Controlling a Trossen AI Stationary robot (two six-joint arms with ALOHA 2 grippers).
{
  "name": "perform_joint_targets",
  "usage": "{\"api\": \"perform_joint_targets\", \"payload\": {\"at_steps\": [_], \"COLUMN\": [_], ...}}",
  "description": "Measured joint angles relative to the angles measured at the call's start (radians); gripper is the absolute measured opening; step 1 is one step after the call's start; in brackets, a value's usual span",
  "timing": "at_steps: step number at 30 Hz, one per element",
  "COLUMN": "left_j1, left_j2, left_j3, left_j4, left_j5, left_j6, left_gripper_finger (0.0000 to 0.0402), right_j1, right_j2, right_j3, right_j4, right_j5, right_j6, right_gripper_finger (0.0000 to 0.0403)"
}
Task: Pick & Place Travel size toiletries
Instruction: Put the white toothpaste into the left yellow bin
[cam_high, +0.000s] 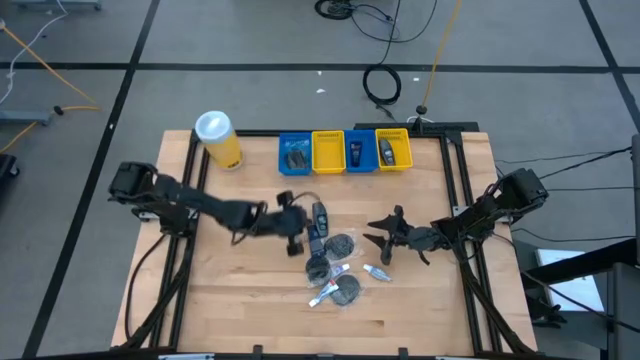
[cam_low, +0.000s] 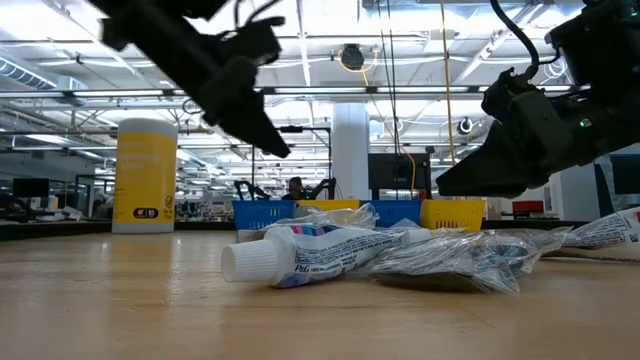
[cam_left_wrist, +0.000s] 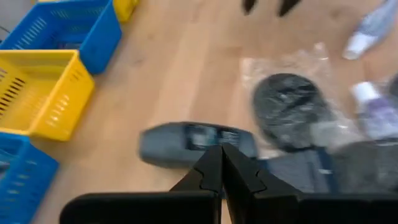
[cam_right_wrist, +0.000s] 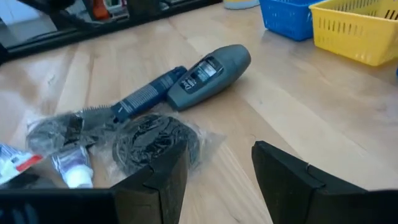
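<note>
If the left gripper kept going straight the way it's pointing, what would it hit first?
Most likely the dark grey bottle, lying on its side just ahead of the left gripper, whose fingers are shut. Beyond the bottle lies a bagged dark disc. How high the gripper sits is unclear.

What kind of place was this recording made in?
Probably a large open lab or industrial workspace. The low view shows bright ceiling lights, a white pillar and workstations behind the wooden table; the high view shows grey floor with loose cables.
</note>
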Motion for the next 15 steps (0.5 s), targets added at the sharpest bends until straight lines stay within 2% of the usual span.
{"api": "perform_joint_targets", "payload": {"at_steps": [7,12,15], "left_j1": [-0.119,-0.117,-0.101], "left_j2": [0.002,0.009,0.013], "left_j3": [-0.167,-0.250,-0.277], "left_j4": [0.244,0.472,0.534], "left_j5": [-0.073,-0.105,-0.128], "left_j6": [-0.127,-0.097,-0.074], "left_gripper_finger": [0.0004,0.0019,0.0020], "right_j1": [0.000,0.000,0.000], "right_j2": [0.000,0.000,0.013], "right_j3": [0.045,0.136,0.214], "right_j4": [0.004,-0.088,-0.183], "right_j5": [-0.003,-0.054,-0.085], "right_j6": [-0.016,-0.073,-0.110], "right_gripper_finger": [0.0171,0.0171,0.0177]}}
